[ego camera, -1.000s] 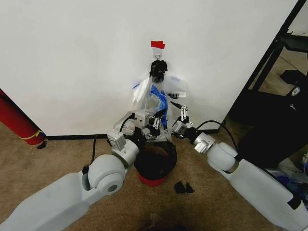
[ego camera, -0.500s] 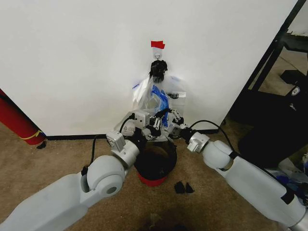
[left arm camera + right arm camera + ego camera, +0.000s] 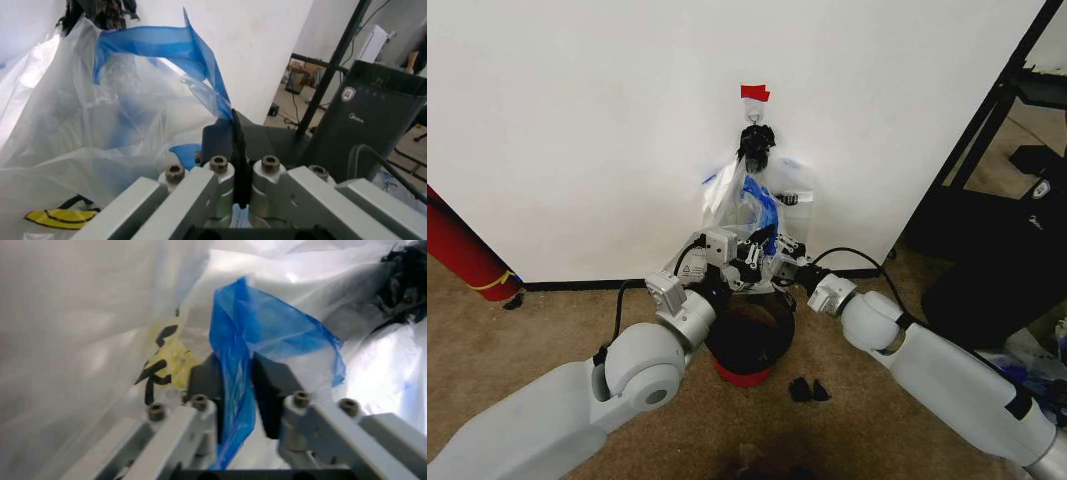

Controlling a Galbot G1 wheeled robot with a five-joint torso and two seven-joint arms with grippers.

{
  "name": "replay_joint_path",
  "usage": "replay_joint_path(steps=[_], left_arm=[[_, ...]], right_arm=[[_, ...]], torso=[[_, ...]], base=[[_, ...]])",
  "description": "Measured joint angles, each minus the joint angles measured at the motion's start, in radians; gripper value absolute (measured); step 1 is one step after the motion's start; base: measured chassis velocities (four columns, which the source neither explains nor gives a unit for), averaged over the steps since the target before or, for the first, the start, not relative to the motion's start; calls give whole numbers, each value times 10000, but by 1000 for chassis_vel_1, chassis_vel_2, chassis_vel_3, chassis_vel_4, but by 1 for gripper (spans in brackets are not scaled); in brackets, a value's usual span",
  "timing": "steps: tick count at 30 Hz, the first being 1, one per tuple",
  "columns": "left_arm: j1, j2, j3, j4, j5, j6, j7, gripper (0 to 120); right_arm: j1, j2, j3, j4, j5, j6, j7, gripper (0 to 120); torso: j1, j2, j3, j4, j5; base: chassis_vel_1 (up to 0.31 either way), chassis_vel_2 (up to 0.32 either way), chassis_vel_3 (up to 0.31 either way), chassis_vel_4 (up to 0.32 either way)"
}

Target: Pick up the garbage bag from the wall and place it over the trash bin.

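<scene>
The garbage bag [image 3: 757, 205] hung against the wall [image 3: 587, 120] from a small hook [image 3: 754, 117] just under a strip of red tape [image 3: 754, 93], its handles bunched dark at the top and its translucent body drooping toward the floor. I had both arms raised to its lower part, directly above the trash bin [image 3: 749, 345], which stood on the carpet [image 3: 547, 330] close to the black baseboard [image 3: 577, 285]. My left gripper [image 3: 238, 165] was pressed flat together, with a thin edge of the bag's blue stripe caught in the seam between the fingers. My right gripper [image 3: 235, 390] sat just beside it, its two dark pads closing on a fold of the same blue plastic, with the yellow smiley print [image 3: 167, 357] next to one pad. The bag was still on its hook, not yet over the bin.
</scene>
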Motion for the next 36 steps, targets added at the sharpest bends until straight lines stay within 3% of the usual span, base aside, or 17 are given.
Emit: replay_joint_path(steps=[3,10,18,29,36], left_arm=[[41,9,-95,13,0,0,0,0],[367,-100,-959,314,-32,-8,14,0],[743,-169,-1809,472,-517,-32,-166,0],[1923,-125,-2665,-120,-975,87,-386,0],[3674,11,-3410,-846,-699,103,-429,0]], right_arm=[[-44,58,20,26,261,-38,358,0],[-948,396,943,552,2186,9,1265,0],[-3225,927,3213,1819,5483,1092,1507,0],[-4823,1557,4211,2709,7059,1502,1972,0],[-6202,2101,4804,3185,7189,1555,2076,0]], torso=[[0,0,0,0,0],[0,0,0,2,-1],[-1,0,-1,-2,0],[-1,0,-1,0,-1],[-1,1,-2,0,-1]], base=[[0,0,0,0],[0,0,0,0],[0,0,0,0],[0,0,0,0],[0,0,0,0]])
